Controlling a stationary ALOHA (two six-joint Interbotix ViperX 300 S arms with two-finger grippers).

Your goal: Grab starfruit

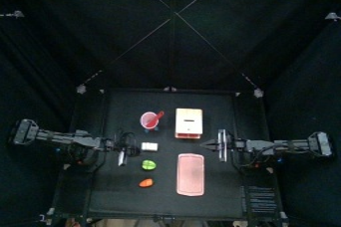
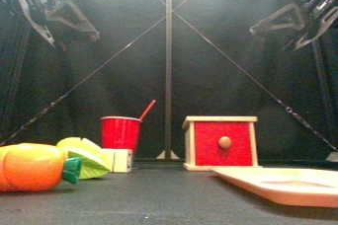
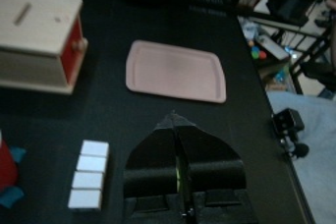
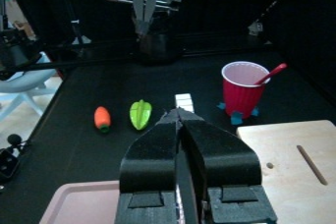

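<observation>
Red plastic cup point(image 4: 245, 84): upright on the black worktop point(image 1: 213, 176), a red straw point(image 4: 272, 71) leaning out of it; the rest of its contents cannot be made out.
Flat pink rectangular tray point(image 3: 176, 70): nothing lies in it.
Wooden box with red front and round knob point(image 2: 219, 142): closed, beside the cup; inside hidden.
Small yellow-green lumpy starfruit point(image 1: 150, 165): on the worktop, between the small white segmented block point(image 1: 150, 147) and the small orange-red object point(image 1: 144, 183), left of the tray.
Starfruit to left gripper point(image 1: 124, 149): near it, toward the front edge, not touching.
Starfruit to right gripper point(image 4: 184, 117): well apart, the tray between them.
Left gripper state: jaws nearly together, holding nothing.
Right gripper state: jaws clenched together, grasping nothing.
Arm pose: both reach inward from the sides, raised above the worktop.
</observation>
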